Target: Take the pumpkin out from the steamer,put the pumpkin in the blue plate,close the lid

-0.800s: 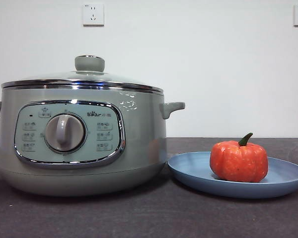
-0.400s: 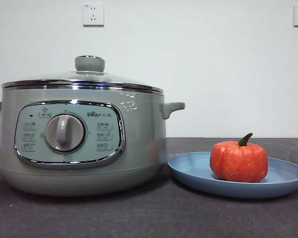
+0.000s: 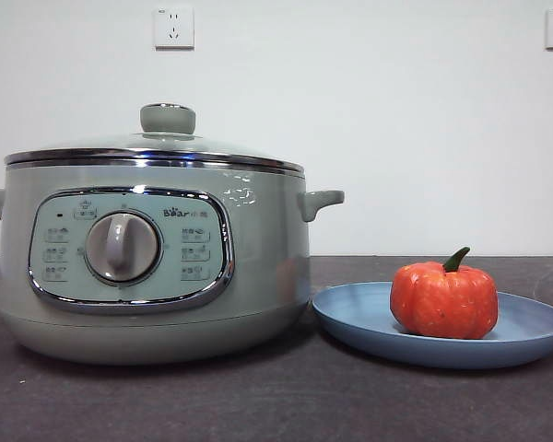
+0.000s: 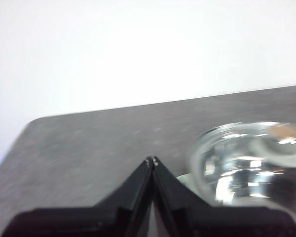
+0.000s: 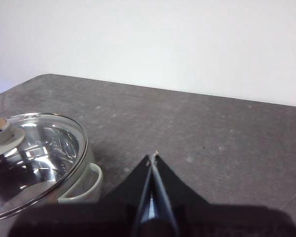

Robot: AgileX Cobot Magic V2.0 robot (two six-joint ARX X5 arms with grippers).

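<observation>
With the lid seated on the steamer and the pumpkin sitting in the middle of the blue plate, seemingly requiring no further move. Left gripper and right gripper both hanging above the table, jaws together, gripping nothing.

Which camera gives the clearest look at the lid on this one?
The right wrist view: it looks down on the lid, showing dome, rim and knob sharply. The front view shows the lid edge-on on the steamer; the left wrist view shows it blurred.

Dark grey table, white wall, two wall sockets
</observation>
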